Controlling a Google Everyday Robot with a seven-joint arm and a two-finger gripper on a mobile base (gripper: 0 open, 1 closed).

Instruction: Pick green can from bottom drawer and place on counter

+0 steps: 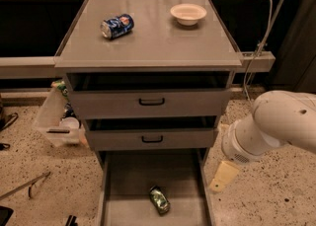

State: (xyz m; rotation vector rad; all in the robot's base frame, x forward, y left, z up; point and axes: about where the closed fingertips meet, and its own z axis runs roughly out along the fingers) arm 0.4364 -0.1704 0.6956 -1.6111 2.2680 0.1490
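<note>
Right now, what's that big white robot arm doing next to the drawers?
The robot's white arm reaches in from the right, and its gripper hangs just outside the right edge of the open bottom drawer. The green can lies on its side on the drawer floor, untouched. It is meant to go up on the counter, where a blue can and a white bowl sit.

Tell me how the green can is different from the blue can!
The green can is shiny green and looks dented; the blue can is blue with a white and red logo. The green can lies low in the open bottom drawer; the blue can lies up on the counter. The gripper hangs beside the drawer, near the green can, far from the blue can. Both are small drink cans lying on their sides.
</note>
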